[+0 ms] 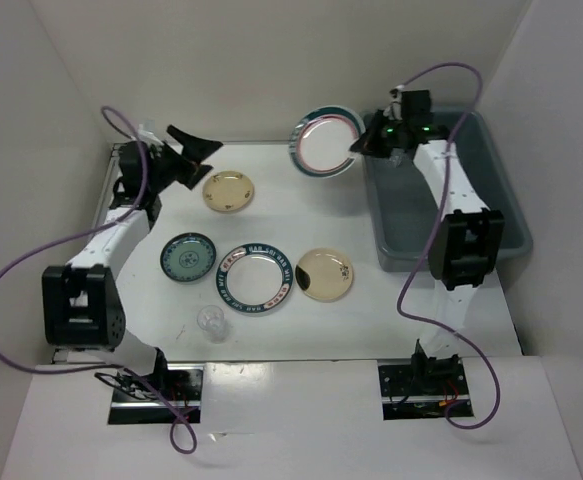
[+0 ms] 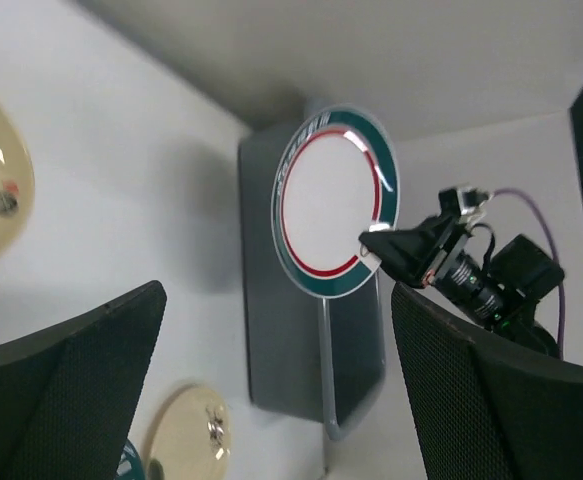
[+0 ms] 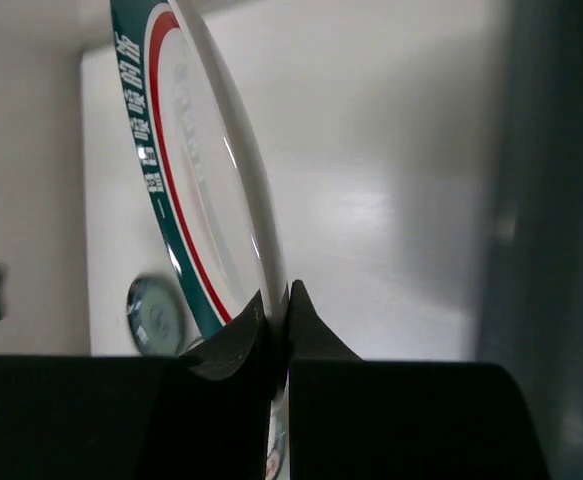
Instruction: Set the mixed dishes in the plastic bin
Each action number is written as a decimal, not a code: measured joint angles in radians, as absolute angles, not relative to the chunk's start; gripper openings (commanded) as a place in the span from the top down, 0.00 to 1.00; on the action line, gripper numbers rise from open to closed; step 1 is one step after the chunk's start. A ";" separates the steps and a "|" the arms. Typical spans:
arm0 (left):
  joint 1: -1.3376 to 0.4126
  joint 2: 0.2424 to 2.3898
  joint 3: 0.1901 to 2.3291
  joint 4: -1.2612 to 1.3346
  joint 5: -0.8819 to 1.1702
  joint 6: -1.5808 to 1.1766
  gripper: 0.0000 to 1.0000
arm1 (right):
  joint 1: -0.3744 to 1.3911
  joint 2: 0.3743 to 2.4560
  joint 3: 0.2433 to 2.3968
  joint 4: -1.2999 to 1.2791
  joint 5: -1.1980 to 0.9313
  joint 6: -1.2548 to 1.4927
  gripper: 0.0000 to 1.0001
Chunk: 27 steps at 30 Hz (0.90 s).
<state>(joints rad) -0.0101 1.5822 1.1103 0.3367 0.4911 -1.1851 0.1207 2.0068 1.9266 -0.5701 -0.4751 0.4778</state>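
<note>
1. Top external view: a white surface [image 1: 301, 200] is boxed in by plain pale walls on the left, far and right sides.
2. The grey-blue bin [image 1: 401, 225] sits along the surface's right side, and the right arm reaches over it.
3. The right claw [image 1: 356, 147] pinches the rim of the held plate [image 1: 325, 142]. This plate is tilted in the air, just left of the bin's far corner and not inside it.
4. The left claw [image 1: 203, 158] is spread wide above the far-left part of the surface, touching no dish.
5. Flat on the surface lie the far cream plate [image 1: 228, 191], teal plate [image 1: 188, 257], rimmed plate [image 1: 258, 277] and near cream plate [image 1: 324, 274].
6. A clear cup [image 1: 211, 322] stands near the front edge.
</note>
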 measured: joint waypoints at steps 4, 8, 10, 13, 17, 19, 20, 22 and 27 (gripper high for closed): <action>0.041 1.425 1.122 0.323 0.456 -1.129 0.00 | -0.062 1.898 1.869 -0.569 -0.325 0.479 0.99; 0.033 1.389 1.063 0.357 0.455 -1.125 0.00 | -0.192 1.758 1.788 -0.578 -0.122 0.478 0.99; 0.028 1.413 1.028 0.343 0.455 -1.125 0.00 | -0.200 1.715 1.780 -0.590 -0.020 0.479 0.99; 0.028 1.448 0.974 0.305 0.452 -1.125 0.00 | -0.175 1.696 1.780 -0.603 0.127 0.479 0.99; 0.028 1.460 0.944 0.268 0.448 -1.119 0.00 | -0.159 1.727 1.773 -0.652 0.269 0.479 0.99; 0.028 1.460 0.944 0.268 0.443 -1.102 0.00 | -0.161 1.759 1.766 -0.673 0.312 0.479 0.99; 0.028 1.460 0.944 0.267 0.442 -1.098 0.00 | -0.162 1.773 1.759 -0.679 0.327 0.478 0.99; 0.028 1.460 0.944 0.265 0.438 -1.094 0.00 | -0.164 1.804 1.739 -0.692 0.349 0.479 0.99; 0.028 1.459 0.936 0.262 0.427 -1.086 0.00 | -0.166 1.855 1.679 -0.717 0.360 0.478 0.99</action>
